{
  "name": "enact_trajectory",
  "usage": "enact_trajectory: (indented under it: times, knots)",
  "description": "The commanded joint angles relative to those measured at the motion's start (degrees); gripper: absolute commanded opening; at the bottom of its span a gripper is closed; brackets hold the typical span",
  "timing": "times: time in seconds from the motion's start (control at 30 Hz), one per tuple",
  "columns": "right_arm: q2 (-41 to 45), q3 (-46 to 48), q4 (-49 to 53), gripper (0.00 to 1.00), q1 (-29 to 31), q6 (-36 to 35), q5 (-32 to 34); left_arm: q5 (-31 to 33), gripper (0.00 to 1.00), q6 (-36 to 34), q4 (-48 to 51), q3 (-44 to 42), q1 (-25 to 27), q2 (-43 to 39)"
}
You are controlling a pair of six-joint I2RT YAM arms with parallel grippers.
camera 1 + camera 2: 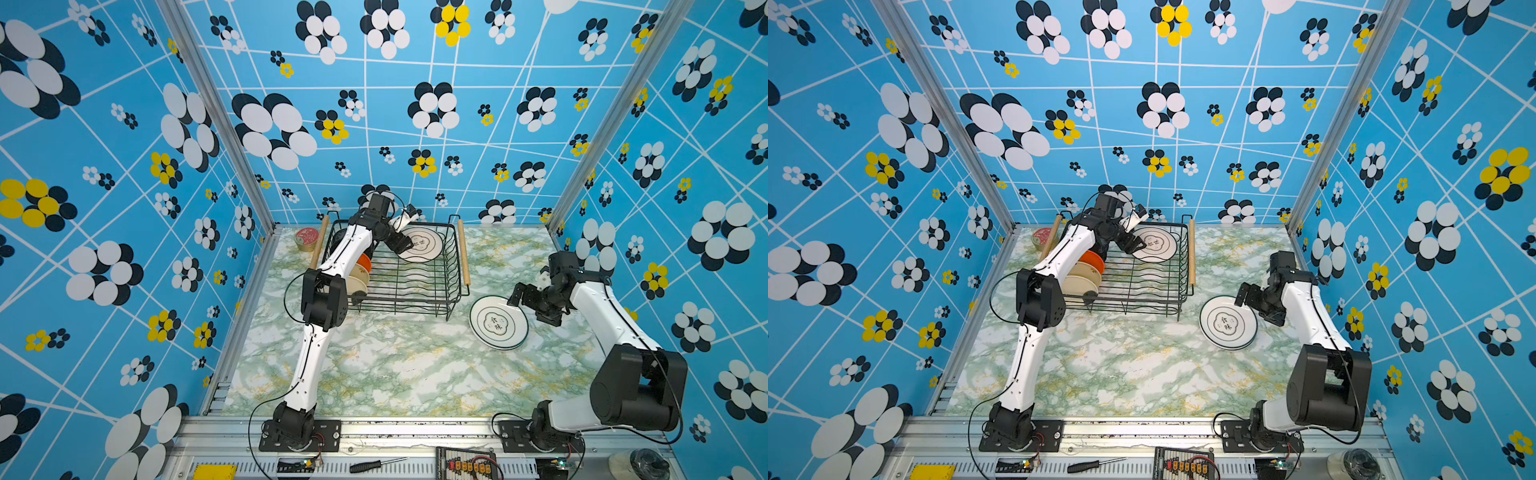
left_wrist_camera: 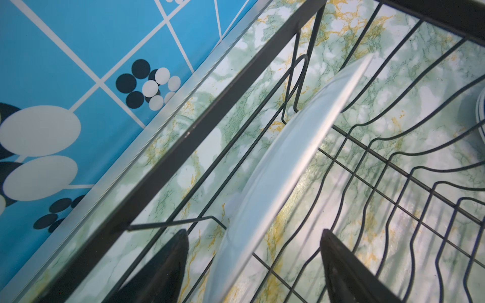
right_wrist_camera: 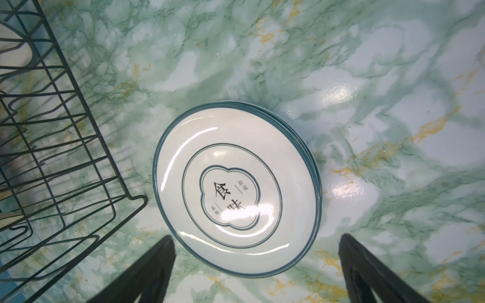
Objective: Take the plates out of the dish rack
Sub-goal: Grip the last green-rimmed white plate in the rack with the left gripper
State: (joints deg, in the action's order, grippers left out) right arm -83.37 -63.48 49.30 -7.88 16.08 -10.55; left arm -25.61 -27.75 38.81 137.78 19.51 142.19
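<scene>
My left claw (image 1: 401, 246) reaches into the far part of the dish rack (image 1: 415, 291), which sits at the far side of the marble table (image 1: 395, 365). Its jaws are apart and straddle the rim of a white plate (image 1: 422, 245) that stands on edge in the far right slots. In the left wrist view there is a gap on either side of that plate (image 2: 288, 157), so I have no hold on it.

My right claw (image 1: 513, 297) hangs wide open and empty just beside the far right edge of a stack of white plates (image 1: 498, 322). The stack lies face up on the table, right of the rack's near right corner.

At the rack's left end an orange plate (image 1: 1094, 259) and cream plates (image 1: 1079, 280) stand in their slots, partly hidden behind my left arm.
</scene>
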Motion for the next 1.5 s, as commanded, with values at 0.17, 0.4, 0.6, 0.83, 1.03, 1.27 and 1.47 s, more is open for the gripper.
enact_trajectory:
  times: [0.17,0.4,0.6,0.83,1.03,1.27,1.47]
  knots:
    - [-1.0,-1.3,1.2,0.99,0.3,1.3,0.3,-2.1,0.6,-1.6,2.2,0.4,0.3,1.1]
    - [-1.1,-1.5,1.2,0.99,0.3,1.4,0.0,-1.6,0.48,-2.3,3.2,0.1,0.3,1.1]
    - [-1.1,-1.6,1.3,0.99,0.3,1.5,-0.1,-1.1,0.39,-2.2,3.1,-0.1,0.3,1.2]
    - [-1.2,-1.5,0.9,0.99,0.3,1.9,-0.6,-0.5,0.29,-1.4,2.7,-0.4,0.3,0.8]
    - [-1.4,-1.9,0.5,0.99,0.3,2.5,-1.5,-0.6,0.23,-0.7,3.1,-0.6,0.4,0.5]
    - [-1.7,-1.9,0.1,0.99,0.3,3.0,-2.7,-0.8,0.17,-0.9,5.3,-0.9,0.4,0.2]
    - [-1.6,-1.6,-0.6,0.99,0.3,3.1,-3.6,-1.0,0.13,-0.1,6.5,-1.5,0.3,-1.2]
